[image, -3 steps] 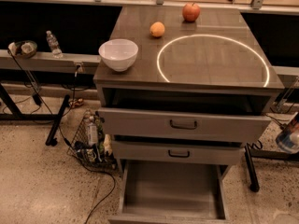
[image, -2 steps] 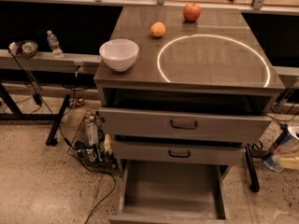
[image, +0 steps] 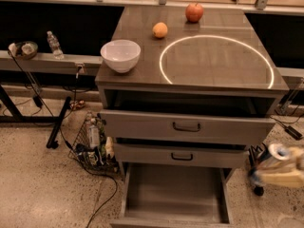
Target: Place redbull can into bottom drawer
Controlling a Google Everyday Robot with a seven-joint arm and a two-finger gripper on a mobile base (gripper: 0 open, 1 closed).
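The bottom drawer [image: 174,194] is pulled wide open at the foot of the grey cabinet, and its plain grey inside holds nothing. My gripper [image: 281,171] comes in from the right edge, low beside the cabinet, to the right of the middle drawer and above the floor. It is shut on the redbull can [image: 277,152], whose silver top points up and to the right. The can is outside the drawer, off its right side and higher than its rim.
The top drawer [image: 186,126] and middle drawer [image: 181,156] stand partly open above the bottom one. On the cabinet top are a white bowl [image: 120,55], an orange [image: 160,30] and an apple [image: 194,12]. A wire basket [image: 92,144] and cables lie on the floor at left.
My gripper with the can has come further into view from the right edge, moving left toward the cabinet. The drawers have not moved.
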